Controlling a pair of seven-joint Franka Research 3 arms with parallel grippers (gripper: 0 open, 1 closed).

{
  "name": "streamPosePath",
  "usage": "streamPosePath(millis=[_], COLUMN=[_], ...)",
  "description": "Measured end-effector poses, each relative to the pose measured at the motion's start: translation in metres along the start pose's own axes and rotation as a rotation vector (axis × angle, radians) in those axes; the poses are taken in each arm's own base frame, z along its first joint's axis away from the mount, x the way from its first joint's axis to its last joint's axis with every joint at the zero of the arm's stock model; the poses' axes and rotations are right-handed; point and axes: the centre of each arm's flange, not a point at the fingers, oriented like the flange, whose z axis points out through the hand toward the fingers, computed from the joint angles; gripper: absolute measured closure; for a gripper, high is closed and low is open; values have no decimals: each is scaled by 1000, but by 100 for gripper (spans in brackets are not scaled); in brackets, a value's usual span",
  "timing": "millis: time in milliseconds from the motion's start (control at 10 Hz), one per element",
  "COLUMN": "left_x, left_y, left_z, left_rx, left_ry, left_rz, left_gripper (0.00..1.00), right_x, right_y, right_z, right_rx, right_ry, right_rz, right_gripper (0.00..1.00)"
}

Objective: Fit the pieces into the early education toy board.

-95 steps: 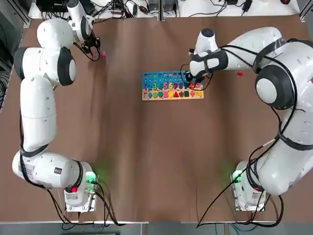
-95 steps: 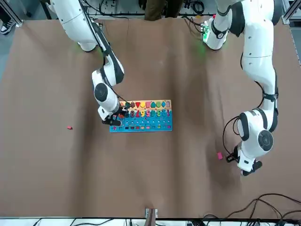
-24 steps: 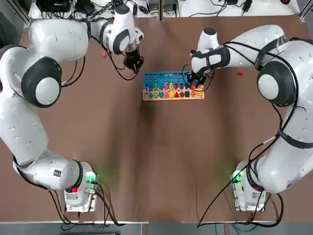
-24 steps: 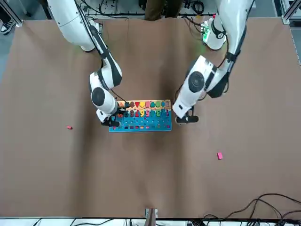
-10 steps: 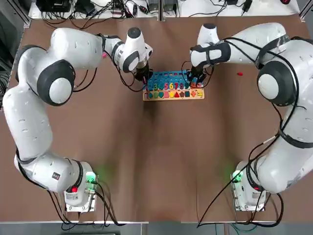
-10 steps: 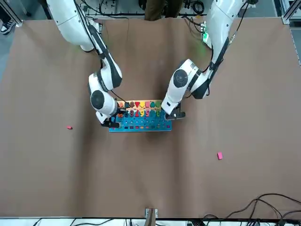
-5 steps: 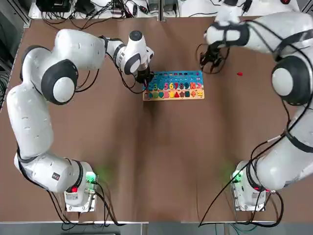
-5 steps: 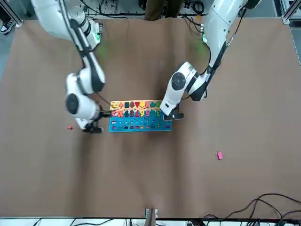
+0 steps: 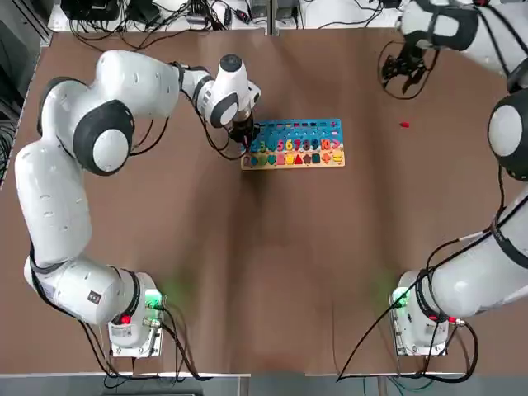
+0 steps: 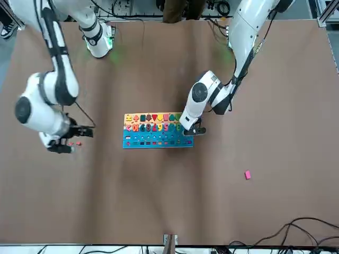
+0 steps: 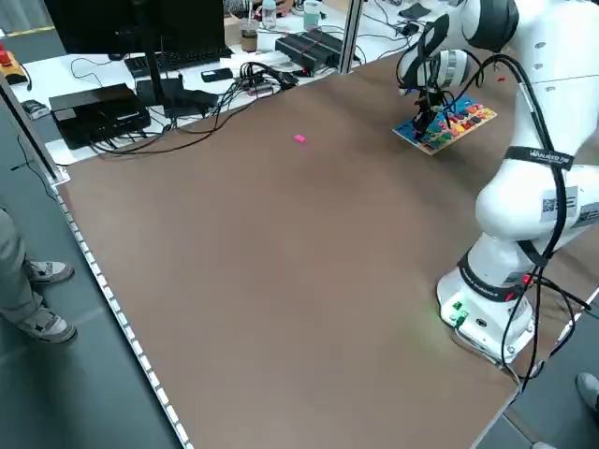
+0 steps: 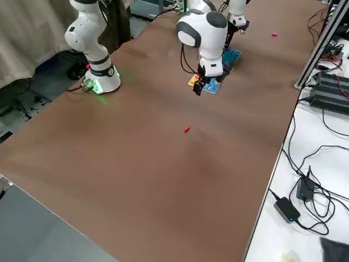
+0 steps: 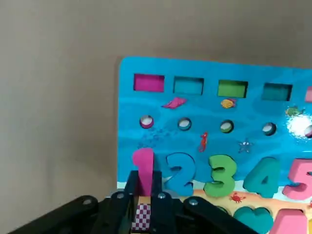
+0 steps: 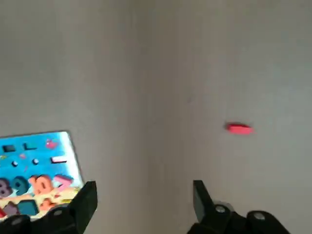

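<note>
The left gripper (image 13: 141,204), fingers pinched on a pink piece (image 13: 143,168), sits at the board's (image 9: 293,132) left end mid-table. The right gripper (image 14: 141,204), jaws wide and empty, hovers near a red piece (image 14: 239,128) to the right of the board. Such pieces look light, stiff, best pinched by their edges; open table surrounds it.

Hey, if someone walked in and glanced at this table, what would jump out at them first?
The colourful toy board at mid-table, with the left gripper at its end, fingers shut on a pink number one. The right gripper hangs open off to the side, near a small red piece lying loose on the brown table.
</note>
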Motion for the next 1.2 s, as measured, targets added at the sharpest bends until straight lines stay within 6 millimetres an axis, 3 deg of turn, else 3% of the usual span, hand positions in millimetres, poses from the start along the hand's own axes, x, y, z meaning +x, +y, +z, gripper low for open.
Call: streamPosePath(millis=[200, 400, 600, 900, 1200], left_x=[0, 0, -1, -2, -3], left_y=[1, 1, 1, 1, 1], left_z=[0, 0, 1, 3, 8], left_rx=[-1, 0, 0, 2, 5], left_ry=[0, 0, -1, -4, -12], left_rz=[1, 1, 3, 3, 3], left_gripper=[86, 86, 86, 86, 86], right_x=[5, 14, 25, 31, 34], right_y=[18, 57, 88, 97, 97], right_z=[-5, -6, 17, 56, 73], right_rx=[-16, -67, -86, -103, -110], right_ry=[26, 76, 100, 71, 69], right_rz=[17, 44, 80, 78, 45], right_gripper=[13, 15, 18, 21, 21])
